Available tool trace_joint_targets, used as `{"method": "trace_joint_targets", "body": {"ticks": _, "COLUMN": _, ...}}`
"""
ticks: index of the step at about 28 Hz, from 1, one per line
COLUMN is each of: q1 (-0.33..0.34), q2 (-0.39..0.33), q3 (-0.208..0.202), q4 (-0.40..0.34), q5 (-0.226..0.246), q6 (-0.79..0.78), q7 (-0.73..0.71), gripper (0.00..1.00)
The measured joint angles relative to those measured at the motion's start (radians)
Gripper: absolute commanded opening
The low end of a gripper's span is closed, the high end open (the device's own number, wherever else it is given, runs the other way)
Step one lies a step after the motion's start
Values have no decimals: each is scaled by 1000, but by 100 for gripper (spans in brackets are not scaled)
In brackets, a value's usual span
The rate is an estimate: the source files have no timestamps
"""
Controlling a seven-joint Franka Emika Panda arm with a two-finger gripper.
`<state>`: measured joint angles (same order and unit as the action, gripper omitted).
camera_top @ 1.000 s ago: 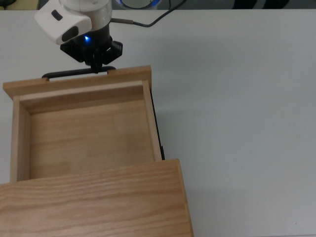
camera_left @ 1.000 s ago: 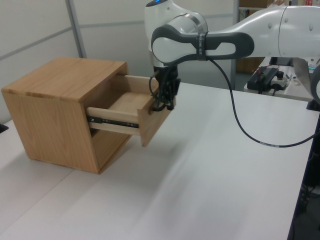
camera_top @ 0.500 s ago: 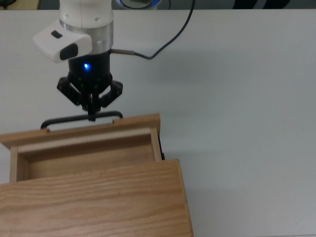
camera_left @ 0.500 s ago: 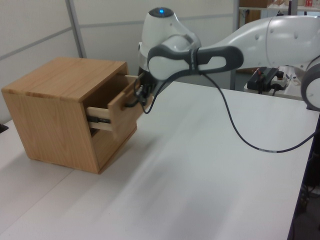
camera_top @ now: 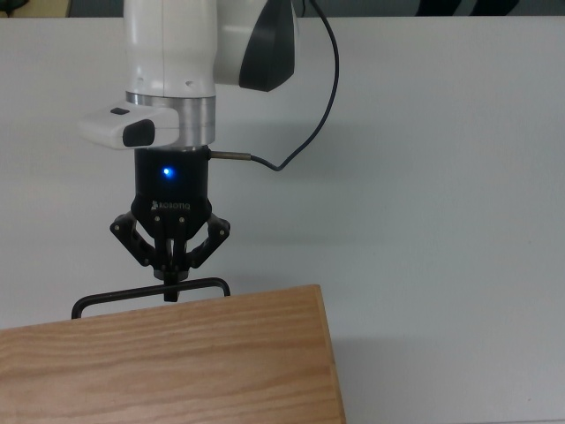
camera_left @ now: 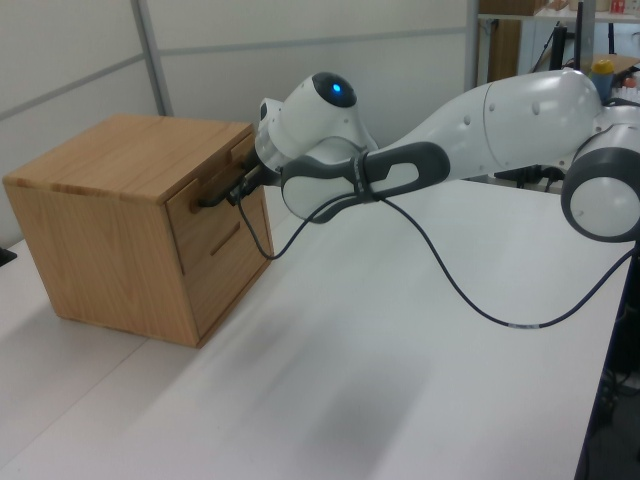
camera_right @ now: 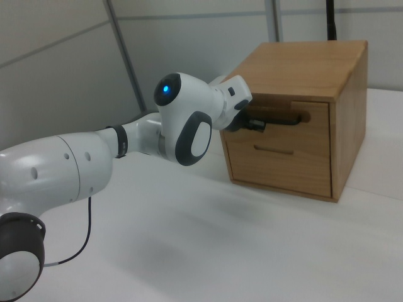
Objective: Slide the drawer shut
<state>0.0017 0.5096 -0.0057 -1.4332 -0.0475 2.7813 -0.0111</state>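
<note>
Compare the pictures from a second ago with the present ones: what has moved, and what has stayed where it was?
The drawer has slid into the cabinet: a second ago it stood far out with its inside open to view; now its front sits about flush. The gripper followed it in, staying at the black handle throughout. The cabinet and the white table have not shifted.

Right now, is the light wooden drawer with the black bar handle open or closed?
Closed. The light wooden drawer has its front panel flush with the wooden cabinet; only its black bar handle sticks out.
</note>
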Motion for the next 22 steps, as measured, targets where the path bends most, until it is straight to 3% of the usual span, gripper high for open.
{"method": "trace_joint_targets", "body": {"ticks": 12, "q1": 0, "q2": -2, "q3": 1, "q4": 6, "q5": 0, "q6": -21, "q7": 0, "gripper": 0}}
{"method": "trace_joint_targets", "body": {"ticks": 22, "q1": 2, "q2": -120, "q3": 6, "q4": 47, "q5": 0, "q6": -381, "q7": 0, "gripper": 0}}
